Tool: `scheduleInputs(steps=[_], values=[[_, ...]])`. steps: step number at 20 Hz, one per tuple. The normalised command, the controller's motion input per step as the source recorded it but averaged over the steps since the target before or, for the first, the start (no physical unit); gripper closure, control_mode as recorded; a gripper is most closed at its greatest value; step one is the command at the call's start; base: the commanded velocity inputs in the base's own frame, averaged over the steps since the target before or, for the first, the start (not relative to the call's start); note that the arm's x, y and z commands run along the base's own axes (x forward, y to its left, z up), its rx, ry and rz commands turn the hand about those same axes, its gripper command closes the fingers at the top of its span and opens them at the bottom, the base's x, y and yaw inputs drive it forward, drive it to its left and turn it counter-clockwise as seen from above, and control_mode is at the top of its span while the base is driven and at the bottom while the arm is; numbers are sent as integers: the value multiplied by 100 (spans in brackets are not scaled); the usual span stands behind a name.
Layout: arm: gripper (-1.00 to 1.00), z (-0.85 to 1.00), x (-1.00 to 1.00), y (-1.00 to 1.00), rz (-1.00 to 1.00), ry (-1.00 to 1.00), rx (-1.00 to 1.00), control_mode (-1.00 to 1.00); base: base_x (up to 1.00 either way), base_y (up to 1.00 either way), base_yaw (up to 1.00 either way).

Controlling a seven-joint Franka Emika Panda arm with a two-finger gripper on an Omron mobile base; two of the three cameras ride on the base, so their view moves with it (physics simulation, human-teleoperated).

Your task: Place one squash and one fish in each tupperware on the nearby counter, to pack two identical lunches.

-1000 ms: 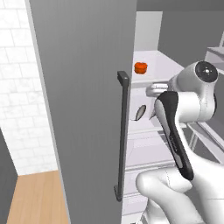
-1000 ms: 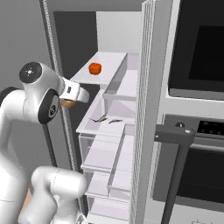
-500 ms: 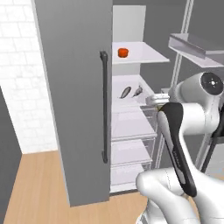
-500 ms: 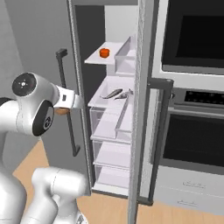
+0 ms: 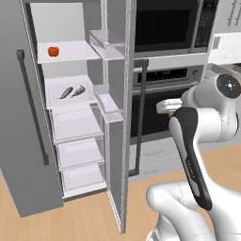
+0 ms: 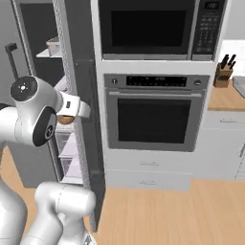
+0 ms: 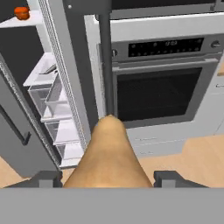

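Observation:
My gripper point(image 7: 107, 179) is shut on a tan-orange squash point(image 7: 109, 153) that bulges up between the two fingertips; the same squash point(image 6: 65, 119) peeks out under the hand in the right base view. A second, orange-red squash point(image 5: 53, 51) sits on the upper shelf of the open fridge point(image 5: 70, 49) and appears again as the squash point(image 7: 21, 13) at the hand view's top left. Two grey fish point(image 5: 71, 92) lie side by side one shelf lower. The wooden counter point(image 6: 228, 98) runs off at the far right, with a grey tupperware rim point(image 6: 239, 84) at the picture's edge.
The fridge door point(image 5: 117, 117) stands open edge-on between the shelves and the wall oven point(image 6: 153, 117), with a microwave point(image 6: 153, 28) above it. A knife block point(image 6: 223, 74) stands on the counter. Bare wooden floor point(image 6: 167, 210) lies before the oven.
The whole picture has swung from the fridge shelves toward the oven wall, so the base has moved. The squash stays between the fingers.

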Motion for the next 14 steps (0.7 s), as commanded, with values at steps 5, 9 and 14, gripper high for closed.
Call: scheduleInputs(steps=[5, 9, 14], values=[[100, 0, 0, 0, 0, 0, 0, 100, 4, -100, -28], [100, 0, 0, 0, 0, 0, 0, 100, 61, -100, -24], [100, 0, 0, 0, 0, 0, 0, 100, 97, -100, -19]])
